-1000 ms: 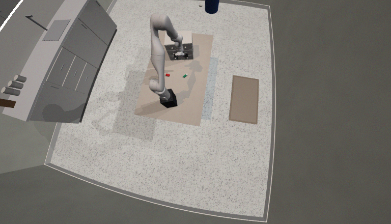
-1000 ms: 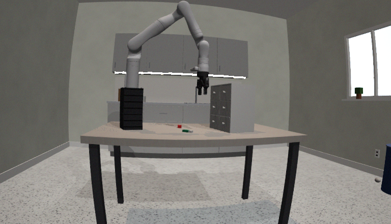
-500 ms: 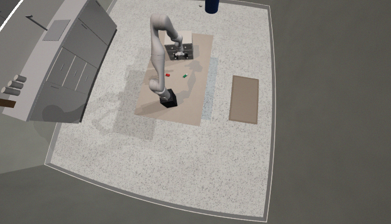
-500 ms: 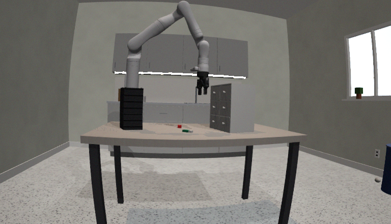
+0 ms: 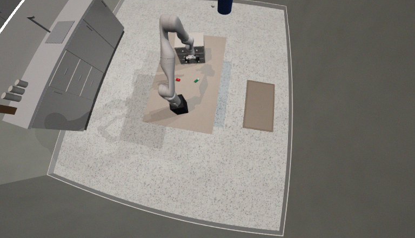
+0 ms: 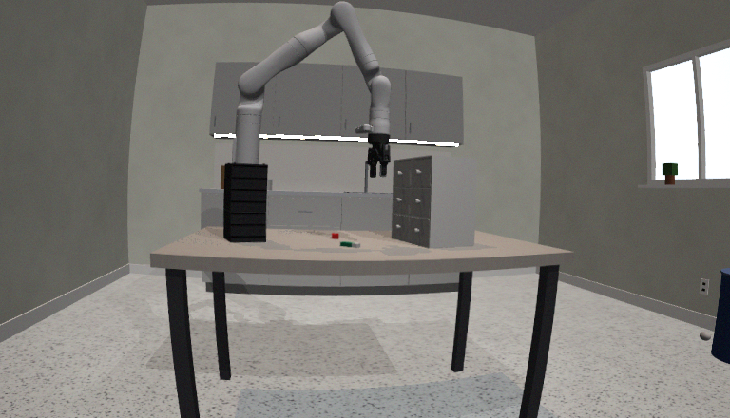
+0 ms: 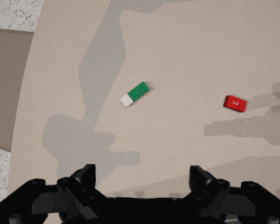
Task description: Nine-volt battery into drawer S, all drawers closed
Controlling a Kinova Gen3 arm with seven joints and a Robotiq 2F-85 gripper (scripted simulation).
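While the nine-volt battery cannot be told for certain, I see two small blocks lying on the table (image 6: 484, 260), well apart from each other: a red block (image 7: 235, 104) and a green block with a white end (image 7: 135, 93). Neither touches the small chest (image 6: 435, 200), whose six drawer fronts sit flush; their markings are too small for me to read. My hand (image 6: 377, 168) hangs high in front of the chest's top row, fingers spread wide, released, grasping nothing. To the left of the blocks stands the arm's black pedestal (image 6: 244, 200).
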